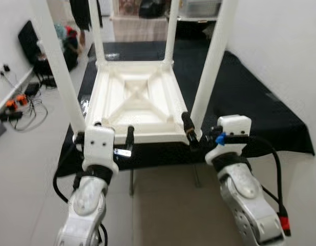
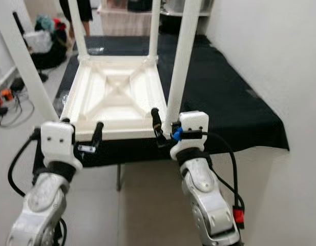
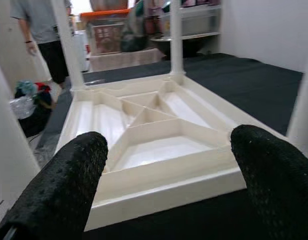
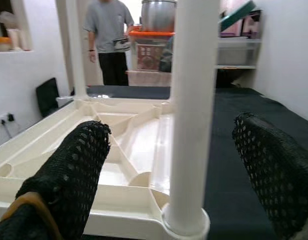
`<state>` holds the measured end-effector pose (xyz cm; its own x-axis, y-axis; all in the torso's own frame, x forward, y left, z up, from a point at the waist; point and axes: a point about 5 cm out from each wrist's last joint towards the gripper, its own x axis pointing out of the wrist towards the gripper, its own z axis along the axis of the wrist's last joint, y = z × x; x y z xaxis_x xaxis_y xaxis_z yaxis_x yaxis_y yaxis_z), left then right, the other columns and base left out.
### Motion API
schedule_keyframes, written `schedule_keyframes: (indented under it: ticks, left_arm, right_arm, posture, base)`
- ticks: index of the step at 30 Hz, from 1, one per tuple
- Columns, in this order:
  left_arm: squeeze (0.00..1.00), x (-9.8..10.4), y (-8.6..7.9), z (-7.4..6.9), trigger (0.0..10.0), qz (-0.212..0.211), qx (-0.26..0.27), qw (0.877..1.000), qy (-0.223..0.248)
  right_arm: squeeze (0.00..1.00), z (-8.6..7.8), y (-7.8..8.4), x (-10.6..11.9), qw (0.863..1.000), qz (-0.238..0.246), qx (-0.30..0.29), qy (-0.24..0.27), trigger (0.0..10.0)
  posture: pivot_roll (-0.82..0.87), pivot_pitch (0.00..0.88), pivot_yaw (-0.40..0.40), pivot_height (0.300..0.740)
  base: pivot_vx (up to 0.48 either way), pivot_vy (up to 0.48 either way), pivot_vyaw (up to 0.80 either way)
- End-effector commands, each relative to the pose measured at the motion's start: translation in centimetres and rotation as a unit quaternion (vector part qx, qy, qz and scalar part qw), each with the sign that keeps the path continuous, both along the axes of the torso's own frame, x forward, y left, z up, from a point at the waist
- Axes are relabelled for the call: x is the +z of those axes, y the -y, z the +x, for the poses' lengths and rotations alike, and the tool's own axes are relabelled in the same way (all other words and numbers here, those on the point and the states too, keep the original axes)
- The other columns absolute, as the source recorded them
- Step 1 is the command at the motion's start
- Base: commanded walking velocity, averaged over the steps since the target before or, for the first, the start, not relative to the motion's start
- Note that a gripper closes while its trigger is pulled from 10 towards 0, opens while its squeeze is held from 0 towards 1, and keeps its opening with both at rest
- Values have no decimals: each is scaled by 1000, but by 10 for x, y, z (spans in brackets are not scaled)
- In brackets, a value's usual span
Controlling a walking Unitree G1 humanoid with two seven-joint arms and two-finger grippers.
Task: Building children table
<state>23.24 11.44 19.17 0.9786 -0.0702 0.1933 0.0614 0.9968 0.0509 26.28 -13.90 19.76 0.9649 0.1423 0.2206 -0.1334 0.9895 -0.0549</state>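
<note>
A cream plastic children's table top lies upside down on a black-covered surface. Its white legs stand upward: the near right leg, the near left leg and two far legs. My left gripper is open at the top's near edge, close to the near left corner, its fingers spread wide and holding nothing. My right gripper is open at the near right corner. The near right leg stands between its fingers, untouched.
A person in a grey shirt and black shorts stands beyond the far end, by shelves with storage bins. Cables and a power strip lie on the floor at the left. A white wall runs along the right.
</note>
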Motion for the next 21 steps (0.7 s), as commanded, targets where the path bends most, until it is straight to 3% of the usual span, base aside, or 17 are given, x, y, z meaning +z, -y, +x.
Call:
schedule_keyframes:
  ticks: [1, 4, 10, 21]
  left_arm:
    - [0, -2, -1, 0, 10000, 2, 5, 1000, -7]
    - [0, -2, -1, 0, 10000, 1, 5, 1000, -9]
    - [0, -2, -1, 0, 10000, 0, 4, 1000, -10]
    - [0, -2, 1, 0, 10000, 0, 3, 1000, -12]
  right_arm:
    - [0, -1, 0, -1, 1000, -2, -1, -6, 10000]
    - [0, 1, 2, 2, 1000, -24, -4, 2, 10000]
    - [0, 6, 5, 7, 999, -45, -12, 15, 10000]
    - [0, 14, 14, 12, 998, -47, -35, 15, 10000]
  posture:
    - [8, 35, -21, 740]
    - [8, 38, -20, 740]
    - [9, 39, -24, 740]
    - [7, 44, -26, 740]
  base:
    - [0, 0, 0]
    - [0, 0, 0]
    - [0, 0, 734]
    - [0, 0, 0]
